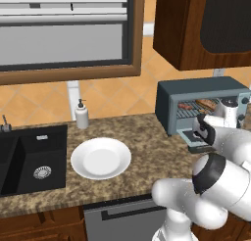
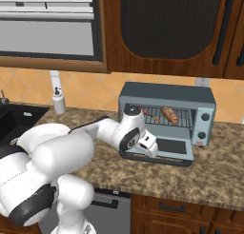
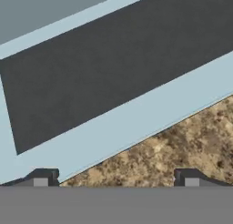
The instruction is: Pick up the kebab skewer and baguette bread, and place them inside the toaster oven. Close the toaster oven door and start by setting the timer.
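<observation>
The toaster oven door [image 3: 113, 77], a dark glass panel framed in blue-grey, is lying dropped open and flat just beneath the pincer [image 3: 116, 180], whose two dark fingertips are standing spread wide with nothing between them, hovering over the door's outer edge where it is overhanging the speckled brown stone bench [image 3: 195, 141]. Moving outward, the blue-grey boxy toaster oven [image 2: 167, 97] is sitting at the back of the bench, and on its wire rack the short golden-brown baguette bread [image 2: 170, 115] is resting to the right while the thin kebab skewer [image 2: 148, 114] with its red-brown chunks is lying to its left. Further off, the round white plate [image 1: 101, 158] is sitting bare beside the black sink [image 1: 29, 161]. Judging from this, both loading steps are looking finished; the door is still needing to be swung up shut, and the timer knob [image 2: 206, 117] on the oven's right is still waiting to be turned.
</observation>
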### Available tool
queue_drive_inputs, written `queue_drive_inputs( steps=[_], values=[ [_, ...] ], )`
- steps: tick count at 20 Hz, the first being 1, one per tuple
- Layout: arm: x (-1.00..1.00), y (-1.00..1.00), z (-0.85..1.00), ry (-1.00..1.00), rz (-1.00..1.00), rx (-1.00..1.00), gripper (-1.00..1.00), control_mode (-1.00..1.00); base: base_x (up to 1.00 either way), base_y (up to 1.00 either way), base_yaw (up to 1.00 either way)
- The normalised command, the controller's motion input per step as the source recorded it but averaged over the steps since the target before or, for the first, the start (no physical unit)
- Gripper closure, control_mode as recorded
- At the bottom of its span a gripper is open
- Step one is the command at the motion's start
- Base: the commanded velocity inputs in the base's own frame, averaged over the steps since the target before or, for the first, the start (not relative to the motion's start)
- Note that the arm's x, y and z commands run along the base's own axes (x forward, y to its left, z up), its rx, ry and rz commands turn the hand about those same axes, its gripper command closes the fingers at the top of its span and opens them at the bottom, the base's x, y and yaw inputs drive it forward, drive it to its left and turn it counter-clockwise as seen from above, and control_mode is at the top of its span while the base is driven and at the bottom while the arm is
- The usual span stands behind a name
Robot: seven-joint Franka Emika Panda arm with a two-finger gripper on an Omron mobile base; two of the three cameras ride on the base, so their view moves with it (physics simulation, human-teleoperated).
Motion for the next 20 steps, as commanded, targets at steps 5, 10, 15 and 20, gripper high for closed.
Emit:
queue_drive_inputs(
  steps=[5, 10, 15, 20],
  values=[
    [-0.62, 0.42, -0.07, 0.12, 0.15, 0.00, -1.00, -1.00, 0.00, 0.00, 0.00],
    [-0.11, 0.19, -0.18, 0.00, 0.07, 0.00, -1.00, -1.00, 0.00, 0.00, 0.00],
    [0.26, 0.16, -0.04, 0.00, 0.05, 0.00, -1.00, -1.00, 0.00, 0.00, 0.00],
    [0.15, 0.06, -0.20, 0.00, 0.04, 0.00, -1.00, -1.00, 0.00, 0.00, 0.00]
  ],
)
